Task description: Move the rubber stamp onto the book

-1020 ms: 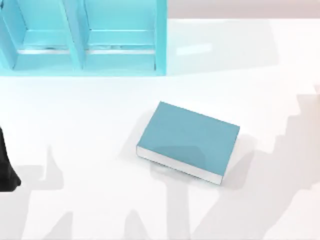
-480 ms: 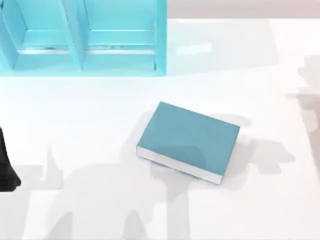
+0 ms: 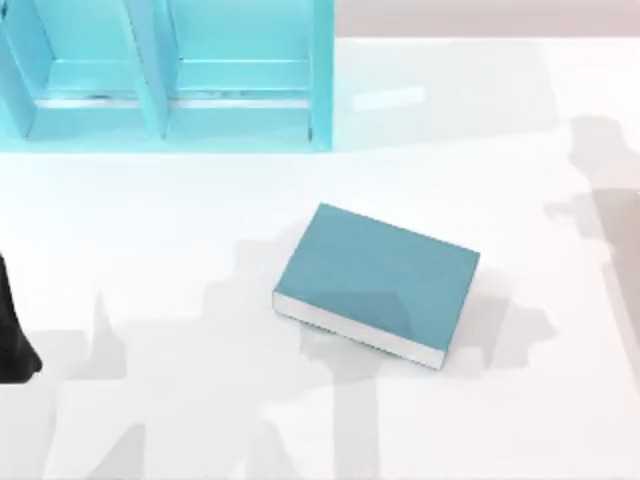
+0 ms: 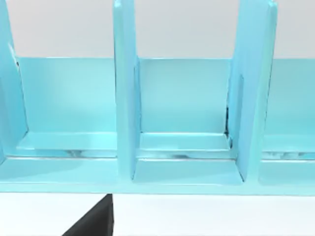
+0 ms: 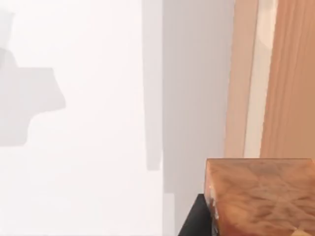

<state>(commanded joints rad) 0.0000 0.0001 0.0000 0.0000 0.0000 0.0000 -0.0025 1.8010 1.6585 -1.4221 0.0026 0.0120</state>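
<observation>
The book (image 3: pixel 378 282) lies flat near the table's middle, teal cover up and white page edges facing the front. In the right wrist view the orange-brown lower body of the rubber stamp (image 5: pixel 263 194) sits close to the camera. My right gripper (image 5: pixel 256 226) is shut on it, with one dark finger (image 5: pixel 193 222) beside it and the white table far below. Its red top is hidden. My left gripper (image 3: pixel 12 340) is parked at the table's left edge, and a dark part of the left gripper (image 4: pixel 93 223) shows in front of the shelf.
A light-blue shelf unit (image 3: pixel 165 75) with upright dividers stands at the back left, and the shelf unit (image 4: pixel 125 113) faces the left wrist camera. Open white table surrounds the book. The table's edge (image 5: pixel 243 78) and wood-coloured ground show in the right wrist view.
Arm shadows have slid leftward across the table, past the book. The book and the left arm have stayed put.
</observation>
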